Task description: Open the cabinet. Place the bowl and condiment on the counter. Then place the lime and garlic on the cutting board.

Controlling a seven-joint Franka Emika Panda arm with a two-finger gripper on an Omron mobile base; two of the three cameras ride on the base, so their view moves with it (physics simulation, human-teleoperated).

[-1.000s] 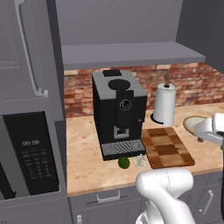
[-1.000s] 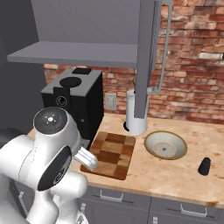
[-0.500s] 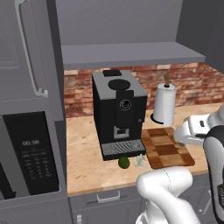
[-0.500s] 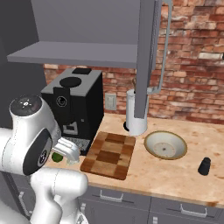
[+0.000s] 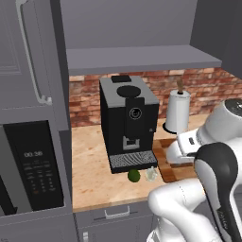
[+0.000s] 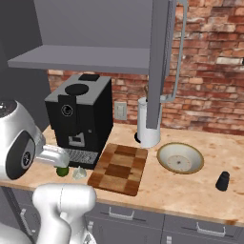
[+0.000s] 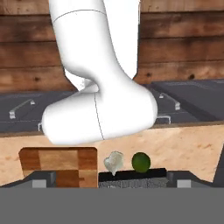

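End effector (image 5: 176, 152), jaws spread wide and holding nothing, hangs just off the left edge of the cutting board (image 6: 119, 167), in front of the coffee machine (image 6: 81, 119); the cabinet (image 6: 159, 57) stands open, with the bowl (image 6: 180, 158) and the condiment (image 6: 222, 181) already set on the worktop (image 6: 190, 190) to the right of the board; the lime (image 5: 134, 175) and the garlic (image 5: 151, 174) lie just beside each other on the worktop, in front of the machine's drip tray and just off the board's left edge; the step in hand appears to be picking up one of these two; a good approach centres the open jaws on one item alone, descending vertically, since a skewed descent could nudge the round lime away or knock its neighbour.
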